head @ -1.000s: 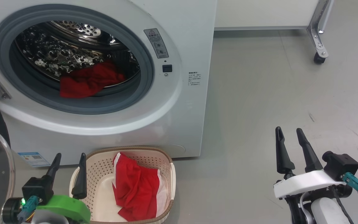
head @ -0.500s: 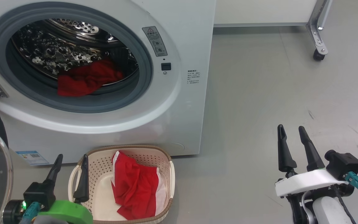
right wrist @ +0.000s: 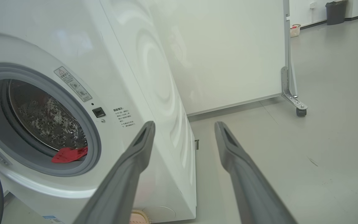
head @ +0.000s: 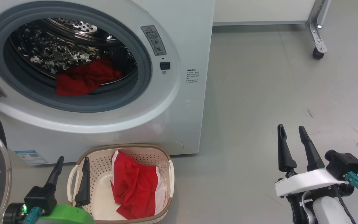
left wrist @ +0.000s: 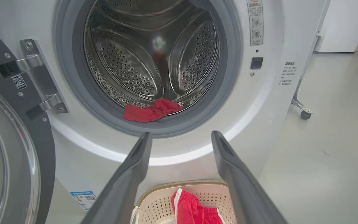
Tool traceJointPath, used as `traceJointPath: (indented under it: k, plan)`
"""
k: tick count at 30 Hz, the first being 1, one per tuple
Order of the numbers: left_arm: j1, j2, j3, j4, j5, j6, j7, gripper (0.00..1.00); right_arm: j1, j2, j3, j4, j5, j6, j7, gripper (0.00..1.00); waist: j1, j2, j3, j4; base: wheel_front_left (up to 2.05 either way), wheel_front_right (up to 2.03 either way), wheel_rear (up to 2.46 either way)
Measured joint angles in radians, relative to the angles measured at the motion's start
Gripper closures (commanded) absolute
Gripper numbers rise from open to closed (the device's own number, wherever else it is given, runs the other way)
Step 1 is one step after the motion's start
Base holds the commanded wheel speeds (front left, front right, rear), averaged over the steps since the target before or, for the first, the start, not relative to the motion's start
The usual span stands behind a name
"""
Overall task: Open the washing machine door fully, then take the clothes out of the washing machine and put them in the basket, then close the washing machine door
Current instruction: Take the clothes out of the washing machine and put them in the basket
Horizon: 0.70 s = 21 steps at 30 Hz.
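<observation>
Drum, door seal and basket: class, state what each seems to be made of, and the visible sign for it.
Drum: polished steel, by its mirror-like shine and punched holes.
Door seal: probably rubber, matte grey with no gloss.
Basket: likely moulded plastic, smooth cream walls with regular holes; its brown rim only looks woven.

Our left gripper [head: 74, 157], long dark tapered fingers [head: 54, 171], green shell [head: 64, 214], our right gripper [head: 290, 126], white shell [head: 303, 183], black block [head: 343, 165], teal plug [head: 356, 182]

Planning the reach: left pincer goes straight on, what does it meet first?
Likely the lower gasket of the washing machine, just below the clothes in the drum; depth unclear, the left pincer might clear it.
</observation>
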Motion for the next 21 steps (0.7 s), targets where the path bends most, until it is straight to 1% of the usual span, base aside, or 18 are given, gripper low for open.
traceJointPath:
  k: [9, 11, 19, 21]
  plan:
    - [0.01, -0.001, -0.003, -0.02, 0.003, 0.001, 0.0, 0.0, 0.0, 0.0, 0.001, -0.005, 0.0, 0.0, 0.0, 0.0, 0.0, 0.0, 0.01, -0.002, 0.0, 0.0, 0.0]
    - [0.011, -0.001, -0.002, -0.031, 0.003, 0.009, 0.0, 0.0, 0.0, 0.0, 0.002, -0.011, 0.0, 0.0, 0.0, 0.0, 0.0, 0.0, 0.017, -0.003, 0.0, 0.0, 0.0]
    - [0.011, -0.001, -0.004, -0.056, 0.005, 0.01, 0.005, 0.0, -0.001, 0.0, 0.005, -0.02, 0.0, 0.0, 0.0, 0.0, 0.0, 0.0, 0.068, -0.012, 0.0, 0.0, 0.0]
    - [0.01, -0.001, -0.004, -0.061, 0.005, 0.018, 0.013, 0.0, -0.003, 0.001, 0.006, -0.022, 0.0, 0.0, 0.0, 0.0, 0.0, 0.0, 0.085, -0.016, 0.0, 0.0, 0.0]
